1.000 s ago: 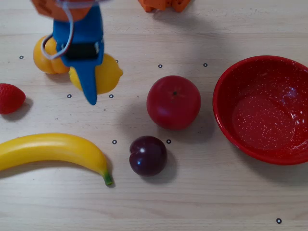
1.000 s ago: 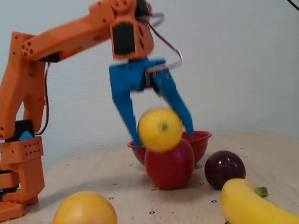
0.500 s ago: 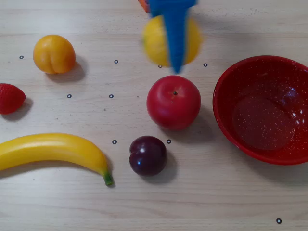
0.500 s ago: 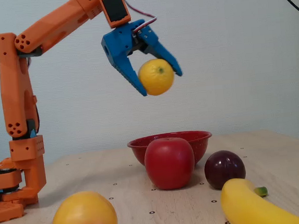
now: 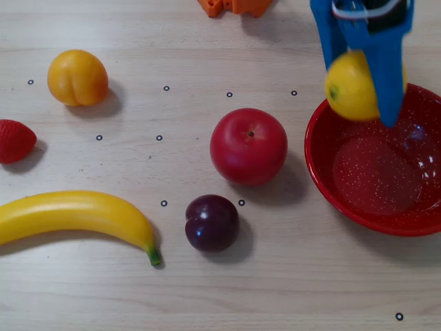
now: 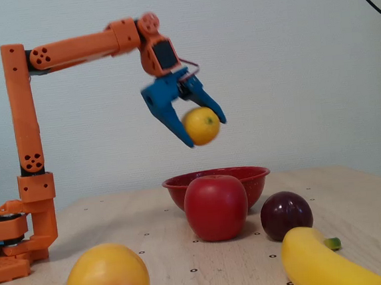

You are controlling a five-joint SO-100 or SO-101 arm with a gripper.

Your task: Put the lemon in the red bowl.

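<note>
So there are two cameras here. The overhead view looks straight down on the pale wooden table (image 5: 289, 289), fairly close in, so only the tip of the orange arm base (image 5: 234, 6) pokes in at the top edge. The fixed view sits low, near table height, at the edge opposite the glossy speckled red bowl (image 6: 253, 175), looking level across the surface toward the plain light wall (image 6: 304, 72). The long yellow banana (image 6: 328, 264) is nearest that lens. Both views share the round red apple (image 5: 249, 146) and dark purple plum (image 5: 212, 223), plus the bowl.
</note>
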